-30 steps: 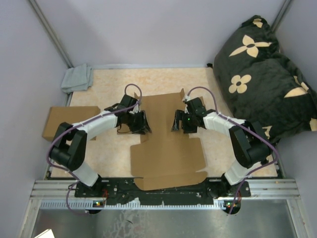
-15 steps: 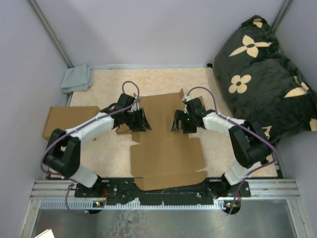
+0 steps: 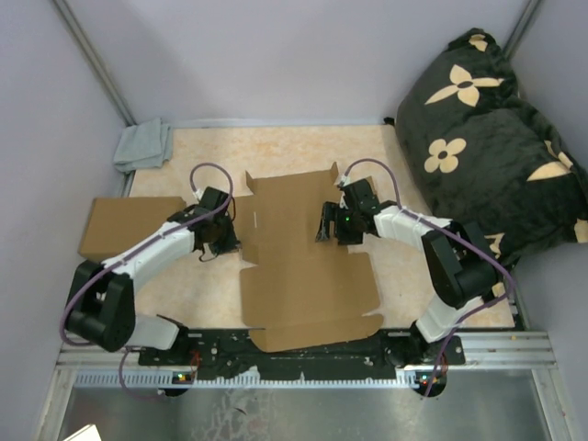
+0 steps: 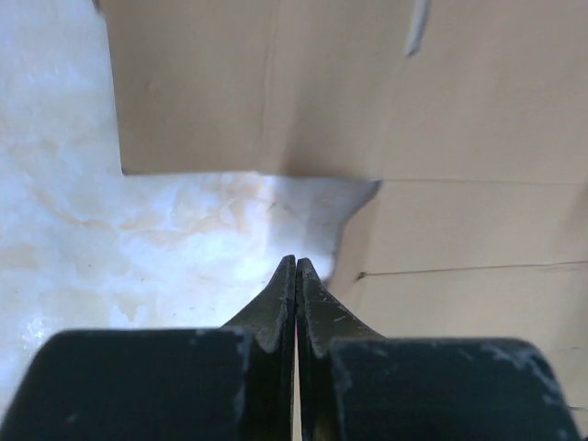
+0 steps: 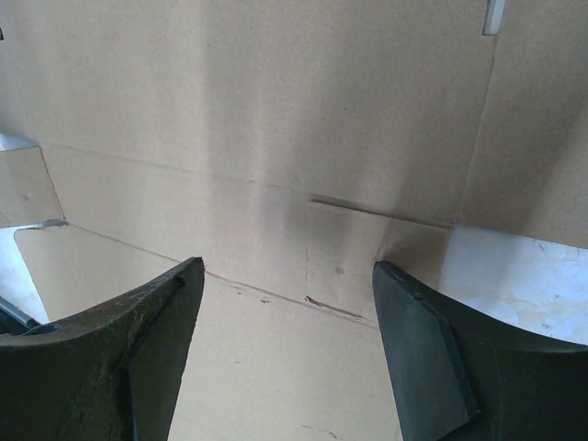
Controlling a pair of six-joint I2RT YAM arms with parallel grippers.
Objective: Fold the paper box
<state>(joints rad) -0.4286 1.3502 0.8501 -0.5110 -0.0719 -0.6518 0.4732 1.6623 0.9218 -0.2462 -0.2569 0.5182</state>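
Though plain in the wrist view, left gripper point(image 4: 296, 263) point(image 3: 223, 239): jaws pressed together tip to tip, nothing pinched between them.
Left gripper place: over bare table point(image 3: 197, 294), just beside the paper box's edge at 9 o'clock, pointing into a notch between two flaps.
Left contact: cannot tell whether touching the tabletop or the cardboard.
Right gripper point(image 5: 287, 271) point(image 3: 327, 226): jaws spread wide, gripping nothing.
Right gripper place: low over the far panel of the paper box, toward its 3 o'clock edge, with creases and a short slit showing between the fingers point(image 5: 147, 331).
Right contact: cannot tell whether resting on the cardboard or just above it.
Paper box point(image 3: 308, 271) point(image 4: 459, 110) point(image 5: 276, 110): lying open and flat at the table's centre, unfolded, with the 6 o'clock flap reaching over the dark strip, short of the metal rail point(image 3: 514, 354).
Hidden: part of the far panel's 3 o'clock edge under the right gripper in the overhead view.
Hard to make out: left fingertips from above, lost under the dark wrist.
Cut off: black flowered pillow point(image 3: 487, 138) at 2 o'clock, running out of frame.
Around: flat cardboard box point(image 3: 124, 220) at 9 o'clock, overhanging the table edge, well apart from the paper box.
Also around: grey cloth point(image 3: 142, 145) at the 10 o'clock corner.
In the way: nothing lying on the paper box besides the right gripper.
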